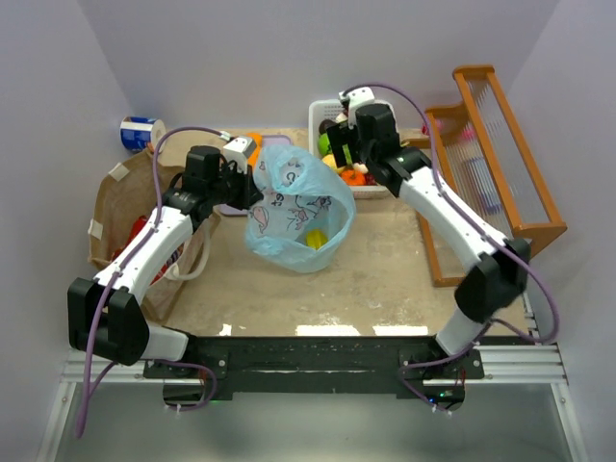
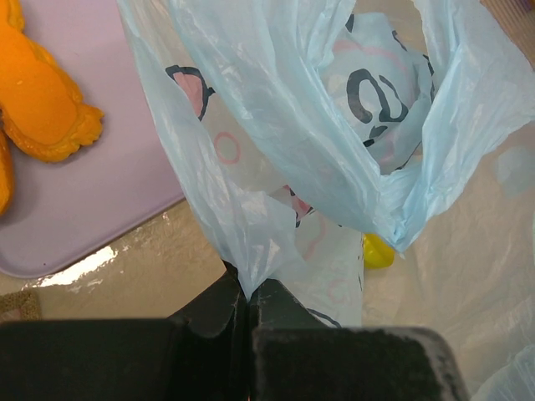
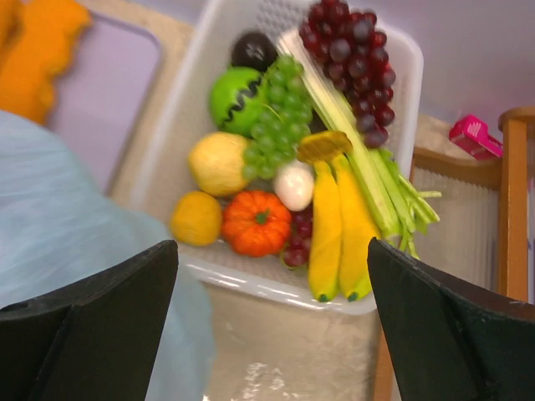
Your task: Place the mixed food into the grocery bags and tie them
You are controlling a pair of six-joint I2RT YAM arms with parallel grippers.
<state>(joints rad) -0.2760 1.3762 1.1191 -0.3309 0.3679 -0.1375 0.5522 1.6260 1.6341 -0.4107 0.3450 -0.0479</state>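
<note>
The light-blue grocery bag (image 1: 294,207) with pink cartoon prints stands open mid-table. My left gripper (image 2: 249,292) is shut on a pinch of its rim (image 2: 242,242), at the bag's left side (image 1: 252,181). One yellow food piece (image 1: 314,238) lies inside the bag (image 2: 376,251). My right gripper (image 3: 272,246) hangs open and holds nothing, above the front-left part of the white basket (image 3: 276,288); the bag's edge (image 3: 67,209) is by its left finger. The basket holds mixed food: an orange pumpkin (image 3: 257,222), bananas (image 3: 338,225), purple grapes (image 3: 355,58), green grapes (image 3: 280,117). The brown paper bag (image 1: 125,212) lies at far left.
A wooden rack (image 1: 491,164) stands along the right side, with a pink box (image 3: 475,136) behind it. A lilac board (image 2: 84,184) with orange slabs (image 2: 42,100) lies behind the blue bag. A blue-and-white can (image 1: 141,133) sits at the back left.
</note>
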